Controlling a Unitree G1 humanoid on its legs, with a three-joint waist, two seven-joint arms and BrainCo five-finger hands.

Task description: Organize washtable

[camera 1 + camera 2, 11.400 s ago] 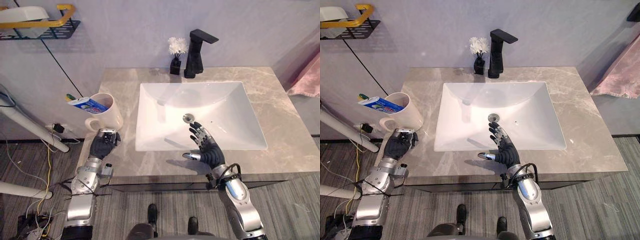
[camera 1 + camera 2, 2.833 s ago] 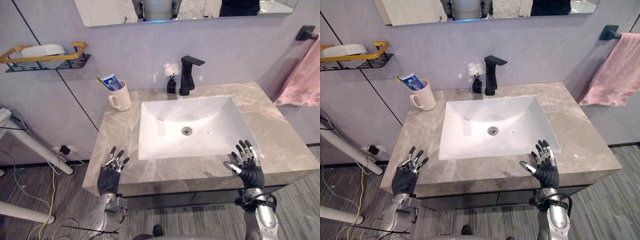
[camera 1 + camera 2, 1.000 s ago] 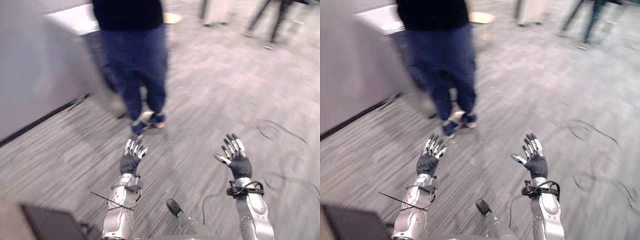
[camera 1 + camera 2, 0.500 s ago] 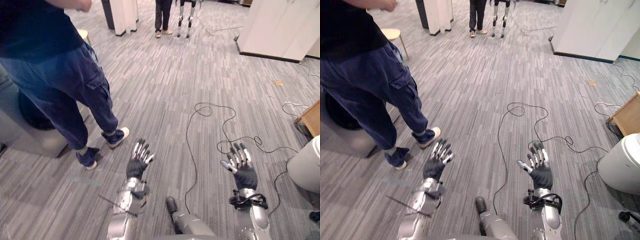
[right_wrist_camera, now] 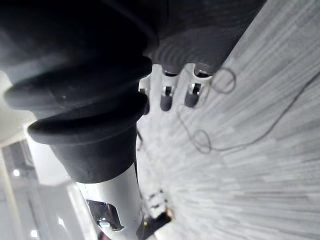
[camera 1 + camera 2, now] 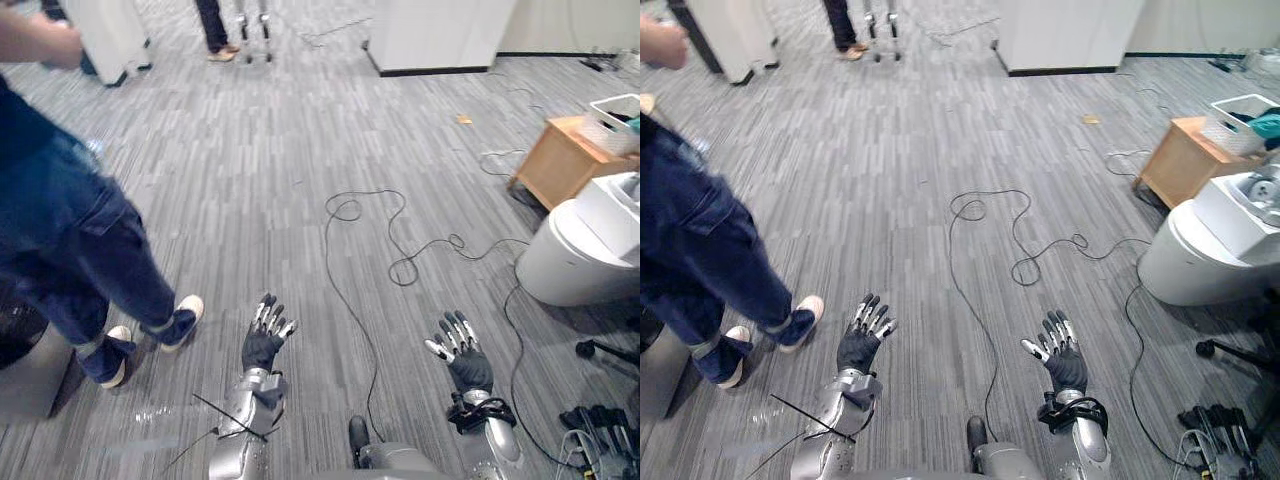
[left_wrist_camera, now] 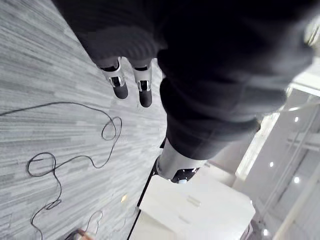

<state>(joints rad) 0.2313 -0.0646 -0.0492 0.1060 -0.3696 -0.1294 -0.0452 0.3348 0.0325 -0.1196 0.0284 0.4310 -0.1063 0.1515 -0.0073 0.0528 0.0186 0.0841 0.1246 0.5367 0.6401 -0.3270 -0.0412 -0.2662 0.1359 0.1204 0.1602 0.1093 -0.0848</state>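
Observation:
Both hands are held out low over a grey striped carpet floor (image 6: 300, 150). My left hand (image 6: 262, 345) is open with its fingers straight and spread, and it holds nothing. My right hand (image 6: 465, 365) is open the same way, palm turned inward, also empty. In the left wrist view the fingertips (image 7: 120, 82) point out over the floor. In the right wrist view the straight fingers (image 5: 167, 95) show past the ribbed cover.
A person in blue trousers (image 6: 70, 250) stands close at the left, shoes by my left hand. At the right stand a white rounded bin (image 6: 580, 250) and a small wooden stand (image 6: 560, 160). A white cabinet (image 6: 440, 35) and another person's legs (image 6: 215, 25) are at the far side.
The camera has swung: the person has slid to the left edge, and the white bin and wooden stand have come closer at the right. Both hands keep their open pose.

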